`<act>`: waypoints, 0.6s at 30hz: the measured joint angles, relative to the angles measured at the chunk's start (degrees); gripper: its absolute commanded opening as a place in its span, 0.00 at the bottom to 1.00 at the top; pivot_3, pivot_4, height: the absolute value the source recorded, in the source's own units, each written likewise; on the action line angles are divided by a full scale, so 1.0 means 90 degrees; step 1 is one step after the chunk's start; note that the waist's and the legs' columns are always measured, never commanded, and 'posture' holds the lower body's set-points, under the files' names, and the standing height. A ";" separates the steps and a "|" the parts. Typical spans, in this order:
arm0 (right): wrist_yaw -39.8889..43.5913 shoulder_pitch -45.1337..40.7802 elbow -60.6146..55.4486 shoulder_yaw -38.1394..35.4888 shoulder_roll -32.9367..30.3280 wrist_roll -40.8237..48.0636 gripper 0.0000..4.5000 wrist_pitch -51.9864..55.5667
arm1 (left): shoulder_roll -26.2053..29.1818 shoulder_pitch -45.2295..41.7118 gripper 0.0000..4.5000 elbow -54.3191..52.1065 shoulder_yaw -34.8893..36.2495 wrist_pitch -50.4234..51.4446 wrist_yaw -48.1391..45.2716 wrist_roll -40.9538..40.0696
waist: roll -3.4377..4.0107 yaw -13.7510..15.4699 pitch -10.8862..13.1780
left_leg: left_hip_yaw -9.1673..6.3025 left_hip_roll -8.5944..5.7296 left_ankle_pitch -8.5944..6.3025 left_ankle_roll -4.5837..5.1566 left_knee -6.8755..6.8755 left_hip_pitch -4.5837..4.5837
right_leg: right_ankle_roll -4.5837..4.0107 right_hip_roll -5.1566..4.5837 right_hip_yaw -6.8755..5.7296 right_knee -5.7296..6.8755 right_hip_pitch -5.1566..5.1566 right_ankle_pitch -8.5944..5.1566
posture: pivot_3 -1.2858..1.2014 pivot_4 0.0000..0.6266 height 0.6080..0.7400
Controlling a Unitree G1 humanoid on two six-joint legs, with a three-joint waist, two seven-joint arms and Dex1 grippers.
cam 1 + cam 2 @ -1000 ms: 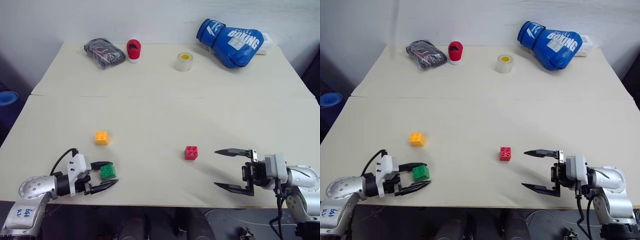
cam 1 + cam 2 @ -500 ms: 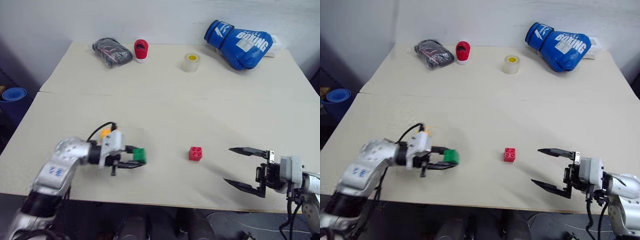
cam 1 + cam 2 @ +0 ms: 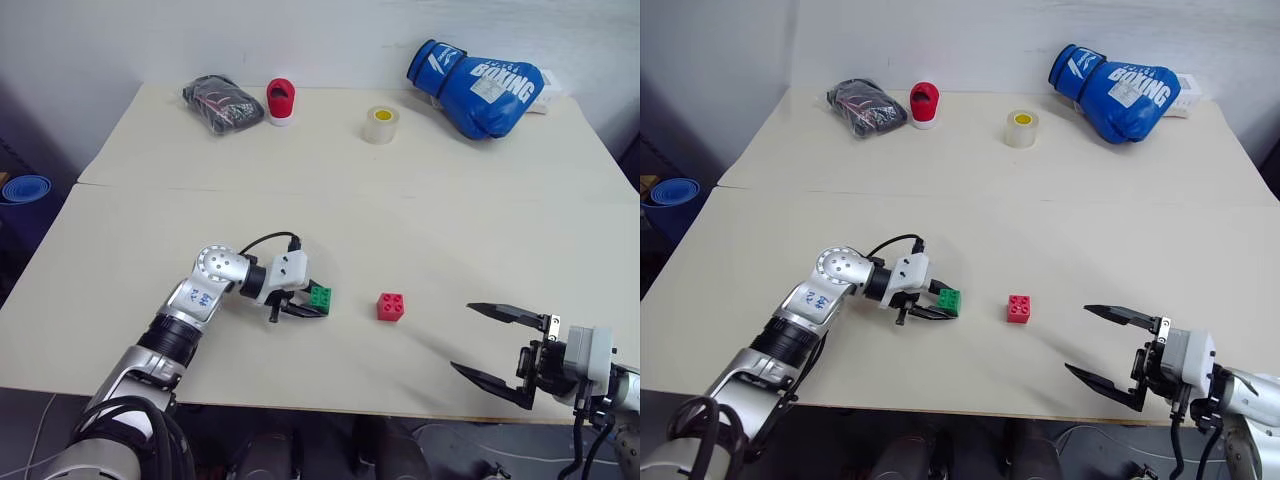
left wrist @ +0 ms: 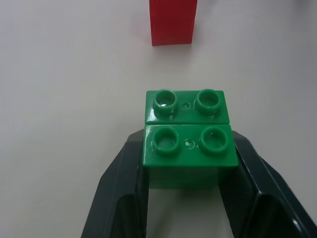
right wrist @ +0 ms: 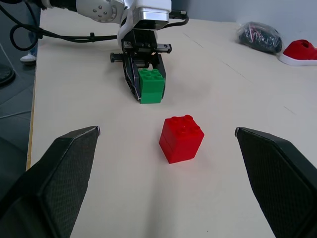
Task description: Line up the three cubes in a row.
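Left wrist: studs on green cube (image 4: 188,144)

A pale cream table (image 3: 330,200) takes up most of the scene. It looks like two tops pushed together, with a thin seam (image 3: 400,195) running across it from side to side. Its far edge stands close to a plain white wall (image 3: 300,40), which is evenly lit, with soft shadows only. To the left of the table the floor is dark, and a blue round thing (image 3: 25,187) lies there, partly cut off by the table's edge. At the right, the dark floor shows again past the table's corner. Below the near edge it is dark.
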 measured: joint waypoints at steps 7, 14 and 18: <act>-0.0117 -0.0012 -0.0051 0.0048 0.0050 -0.0088 1.00 -0.0003 | -0.0048 0.0031 0.34 -0.0035 -0.0010 0.0033 -0.0372 -0.0011 | 0.0000 -0.0009 0.0000 | -0.0003 0.0002 0.0000 0.0000 0.0010 -0.0001 | 0.0000 0.0000 0.0000 0.0008 0.0000 0.0000 | 0.52 0.24 1.00; -0.0130 -0.0295 -0.0016 0.0207 0.0050 -0.0130 1.00 -0.0003 | -0.0031 0.0151 0.56 -0.0094 0.0068 -0.0031 -0.0112 0.0067 | 0.0000 -0.0011 0.0000 | -0.0010 -0.0001 -0.0002 0.0004 0.0022 -0.0003 | 0.0000 -0.0044 -0.0007 0.0014 0.0003 0.0000 | 0.52 0.24 1.00; -0.0099 -0.0425 0.0129 0.0250 0.0050 -0.0131 1.00 0.0001 | 0.0038 0.0374 0.81 -0.0276 0.0214 -0.0185 0.0076 0.0070 | -0.0001 -0.0015 0.0000 | -0.0012 -0.0001 -0.0003 0.0005 0.0026 -0.0007 | 0.0000 -0.0045 -0.0010 0.0015 0.0002 0.0000 | 0.52 0.24 1.00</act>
